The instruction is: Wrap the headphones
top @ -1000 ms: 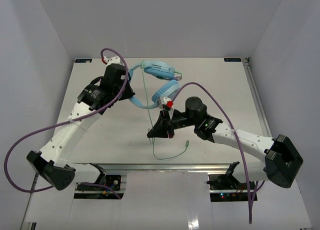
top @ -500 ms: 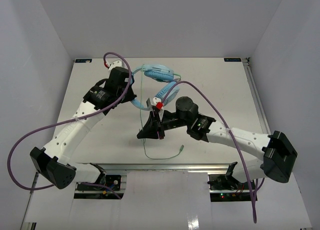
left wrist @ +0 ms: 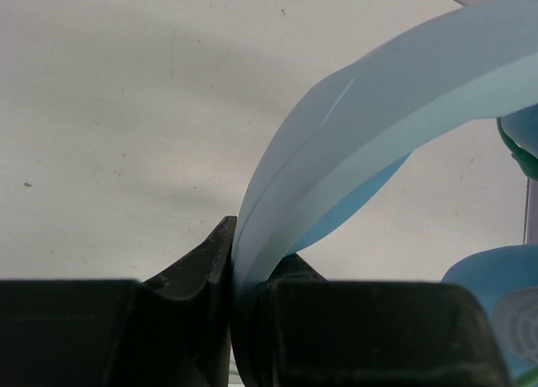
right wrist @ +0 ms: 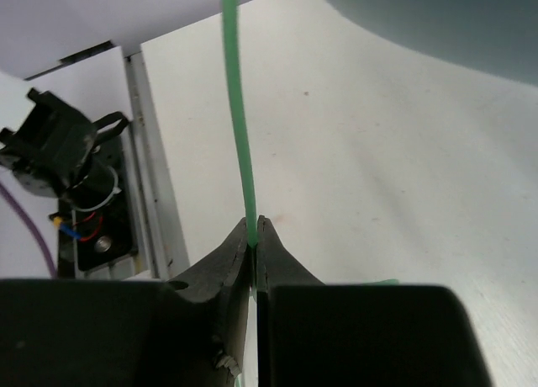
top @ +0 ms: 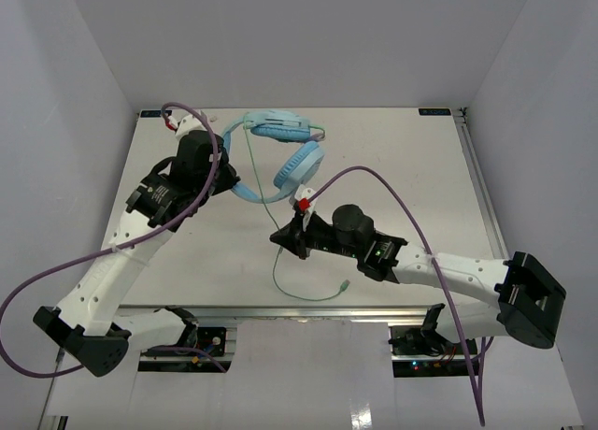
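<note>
My left gripper pinches the curved headband of the light blue padded over-ear headphones, seemingly lifted over the far side of the white table; my right gripper clamps their thin pale-green cord.
</note>
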